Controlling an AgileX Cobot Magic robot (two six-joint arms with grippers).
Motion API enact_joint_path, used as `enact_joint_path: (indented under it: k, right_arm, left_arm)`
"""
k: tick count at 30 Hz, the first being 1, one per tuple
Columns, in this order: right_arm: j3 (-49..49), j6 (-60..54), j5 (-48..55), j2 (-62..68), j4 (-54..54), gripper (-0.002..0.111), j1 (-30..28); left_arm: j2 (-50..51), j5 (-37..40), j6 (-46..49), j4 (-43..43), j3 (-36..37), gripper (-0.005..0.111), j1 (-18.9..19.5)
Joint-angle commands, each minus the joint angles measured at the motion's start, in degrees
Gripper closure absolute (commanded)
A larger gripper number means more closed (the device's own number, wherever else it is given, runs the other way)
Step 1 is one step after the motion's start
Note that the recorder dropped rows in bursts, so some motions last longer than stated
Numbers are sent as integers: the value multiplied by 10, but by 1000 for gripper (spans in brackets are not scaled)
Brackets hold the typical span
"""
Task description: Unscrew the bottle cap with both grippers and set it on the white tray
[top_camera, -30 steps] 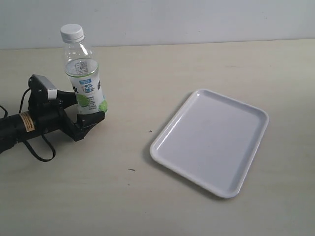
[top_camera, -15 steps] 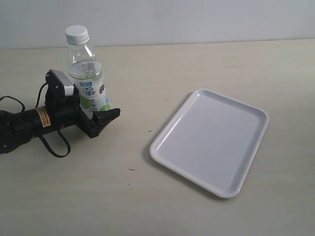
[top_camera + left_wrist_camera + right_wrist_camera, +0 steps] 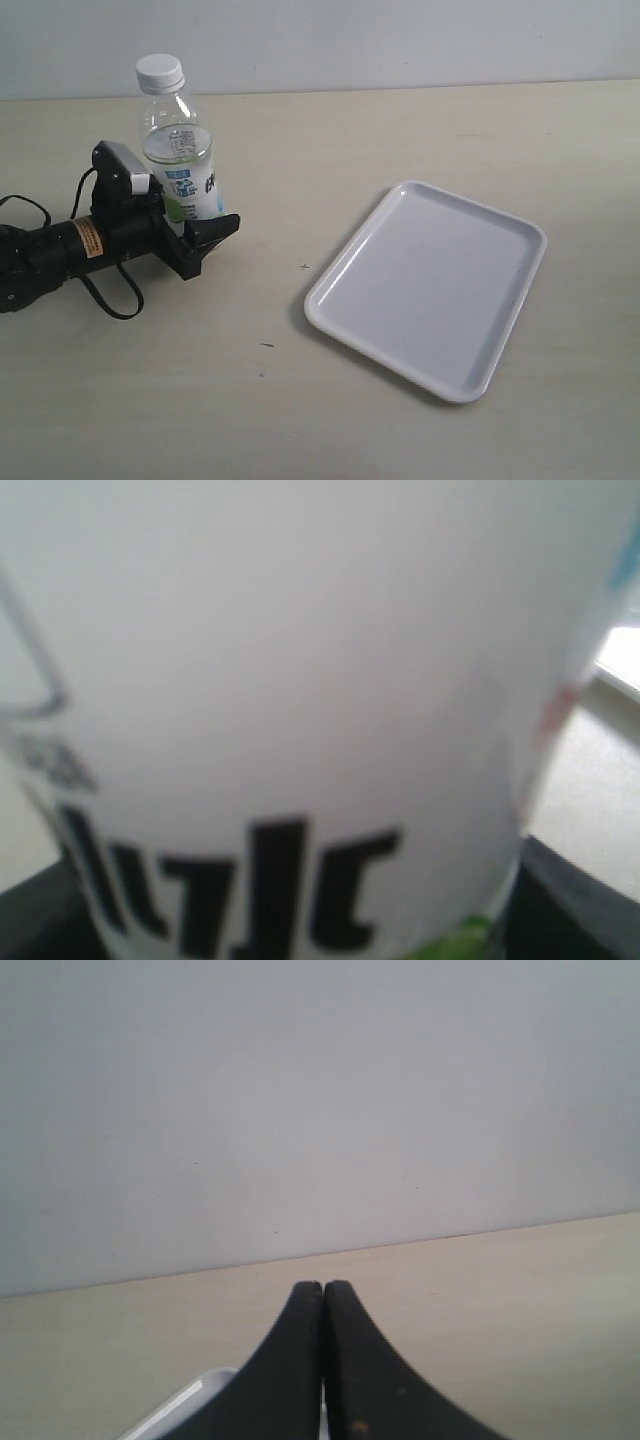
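Bottle cap (image 3: 160,69) on bottle (image 3: 178,160), above L pincer (image 3: 200,213) flanking base, grip unclear, R pincer (image 3: 322,1292) together.

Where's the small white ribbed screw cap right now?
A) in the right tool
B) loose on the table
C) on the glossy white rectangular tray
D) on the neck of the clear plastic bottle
D: the small white ribbed screw cap sits atop the clear plastic drink bottle; the right tool has its jaws pressed together with nothing between them.

Ext cam looks down on table (image 3: 200,400); L wrist v. close to bottle (image 3: 300,680); R wrist high, shares tray (image 3: 185,1407).
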Motion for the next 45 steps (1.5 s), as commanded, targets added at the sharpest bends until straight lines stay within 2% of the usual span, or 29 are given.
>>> enact_joint_path:
  k: [1, 18, 23, 31, 37, 38, 41, 42, 44, 45]
  right_arm:
    - [3, 2, -3, -4, -5, 108, 1]
    - [3, -6, -18, -4, -7, 108, 1]
    - [3, 101, -92, -4, 83, 108, 1]
    - [3, 188, -339, -4, 177, 108, 1]
    - [3, 196, -460, -4, 182, 108, 1]
    - [3, 163, -470, -4, 211, 108, 1]
    - [-23, 45, -398, -3, 300, 108, 1]
    - [-36, 41, -376, 8, 307, 108, 1]
    - [-89, 17, -317, 66, 298, 108, 1]
    - [-137, -22, -297, 129, 254, 108, 1]
  left_arm:
    - [2, -10, 9, -5, -2, 105, -3]
    - [-18, -10, 25, 112, -26, 107, 0]
    - [-24, -10, 25, 114, -26, 107, 0]
    - [-25, 29, 26, 114, -26, 107, 0]
    - [-25, 29, 26, 114, -26, 107, 0]
    - [-25, 29, 26, 113, -26, 107, 0]
    - [-26, 29, 26, 113, -26, 107, 0]
    - [-26, 29, 26, 113, -26, 107, 0]
    - [-27, 29, 26, 115, -26, 107, 0]
    - [-27, 29, 26, 115, -26, 107, 0]
